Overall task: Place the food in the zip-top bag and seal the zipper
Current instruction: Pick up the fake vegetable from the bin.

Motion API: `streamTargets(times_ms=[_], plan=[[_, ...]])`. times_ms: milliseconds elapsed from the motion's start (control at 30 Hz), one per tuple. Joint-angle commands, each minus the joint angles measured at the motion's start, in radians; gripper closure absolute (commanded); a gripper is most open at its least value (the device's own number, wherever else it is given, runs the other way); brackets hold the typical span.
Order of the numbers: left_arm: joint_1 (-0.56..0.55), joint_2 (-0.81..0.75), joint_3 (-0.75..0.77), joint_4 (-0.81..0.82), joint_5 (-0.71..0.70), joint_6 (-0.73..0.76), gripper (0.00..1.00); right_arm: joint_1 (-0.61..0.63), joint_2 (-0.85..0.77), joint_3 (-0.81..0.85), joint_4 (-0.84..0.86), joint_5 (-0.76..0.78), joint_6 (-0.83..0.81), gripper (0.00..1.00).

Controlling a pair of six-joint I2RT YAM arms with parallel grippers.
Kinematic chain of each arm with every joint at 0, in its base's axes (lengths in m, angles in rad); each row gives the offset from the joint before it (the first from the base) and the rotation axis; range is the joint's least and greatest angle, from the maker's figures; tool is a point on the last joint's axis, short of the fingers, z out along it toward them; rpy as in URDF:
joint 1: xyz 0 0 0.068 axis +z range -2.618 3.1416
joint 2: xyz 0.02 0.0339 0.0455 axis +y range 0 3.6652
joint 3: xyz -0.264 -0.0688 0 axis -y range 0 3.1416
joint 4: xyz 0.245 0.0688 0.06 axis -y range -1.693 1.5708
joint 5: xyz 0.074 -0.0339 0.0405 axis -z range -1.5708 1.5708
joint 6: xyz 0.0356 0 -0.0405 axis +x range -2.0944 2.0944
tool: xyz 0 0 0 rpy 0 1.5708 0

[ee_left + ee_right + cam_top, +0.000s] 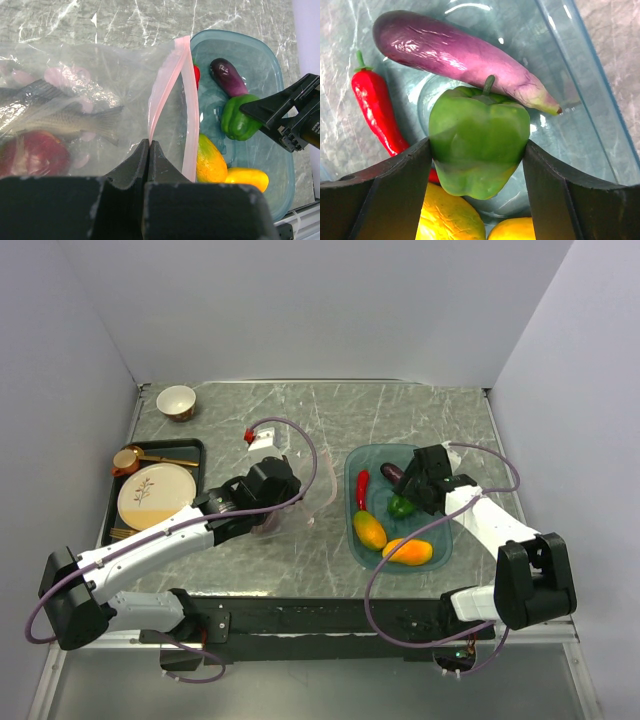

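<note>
Clear crinkly plastic, the zip-top bag [100,90] lies at the middle of the grey marble worktop [400,410], its mouth turned toward the right edge. The pink-white zipper [170,85] gapes open in a narrow loop. The left gripper [149,150] has its jaws pressed together, pinching the bag's lip at the middle of the zipper. A dark red apple [32,152] shows through the plastic, inside the bag.

The teal tray [580,75] sits just beside the bag mouth, toward the right edge. In it the right gripper [477,165] clamps the green pepper [480,130], one finger on each side. Cannot tell whether the pepper is off the tray floor. The purple eggplant [455,50] touches the pepper's stem end on the far side, and the red chili [375,107] lies on the left of the tray. The two mangoes [447,215] are at the near end.

At the left edge, a patterned plate [155,495] rests on a black tray [195,455]. A small bowl [176,401] stands in the far left corner.
</note>
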Motion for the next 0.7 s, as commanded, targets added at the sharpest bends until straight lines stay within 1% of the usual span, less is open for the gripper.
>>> streamTargets(times_ms=[0,33,67,133,233,367,467,667], plan=[[0.005,-0.006,0.036,-0.002,-0.009,-0.001,0.99,-0.004,0.005,0.022,0.048,-0.042,-0.027,0.52],[0.004,-0.009,0.034,-0.002,-0.009,-0.002,0.99,-0.004,0.008,0.022,0.051,-0.053,-0.031,0.56],[0.004,-0.010,0.033,0.001,-0.011,-0.004,0.99,-0.004,0.010,0.024,0.051,-0.059,-0.034,0.59],[0.004,-0.013,0.031,-0.001,-0.009,-0.001,0.99,-0.004,0.011,0.022,0.057,-0.074,-0.050,0.60],[0.004,-0.012,0.033,0.003,-0.009,-0.002,0.99,-0.004,-0.001,0.024,0.080,-0.129,-0.095,0.59],[0.004,-0.006,0.034,0.012,0.001,0.002,0.99,-0.003,-0.029,0.048,0.071,-0.189,-0.149,0.59],[0.004,0.005,0.042,0.006,0.005,0.005,0.99,-0.004,-0.070,0.061,0.062,-0.201,-0.171,0.59],[0.004,0.019,0.048,0.010,0.014,-0.001,0.99,-0.003,-0.092,0.101,0.051,-0.296,-0.177,0.59]])
